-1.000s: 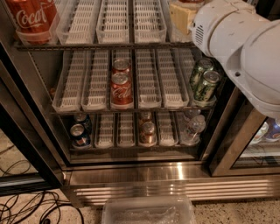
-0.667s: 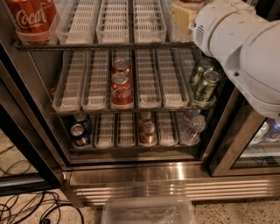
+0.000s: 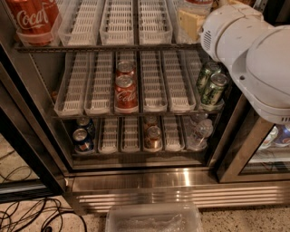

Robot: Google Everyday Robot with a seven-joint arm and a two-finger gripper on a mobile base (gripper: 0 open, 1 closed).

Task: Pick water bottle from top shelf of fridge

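Note:
The fridge [image 3: 136, 181] stands open in front of me. On the top shelf [image 3: 104, 46], white slotted lane trays run front to back. At its right end, the lower part of a clear bottle with a red band [image 3: 195, 3] shows at the picture's top edge; it looks like the water bottle, and the rest is cut off. My white arm [image 3: 253, 50] comes in from the upper right. My gripper [image 3: 192, 21] is at the right end of the top shelf, just below that bottle; only a yellowish part of it shows.
A red Coca-Cola can [image 3: 31, 18] stands at the top shelf's left end. The middle rack holds red cans [image 3: 125, 90] and green cans [image 3: 210, 84]. The bottom rack holds cans and small clear bottles [image 3: 199, 131]. A clear plastic bin [image 3: 154, 217] and cables [image 3: 27, 217] lie on the floor.

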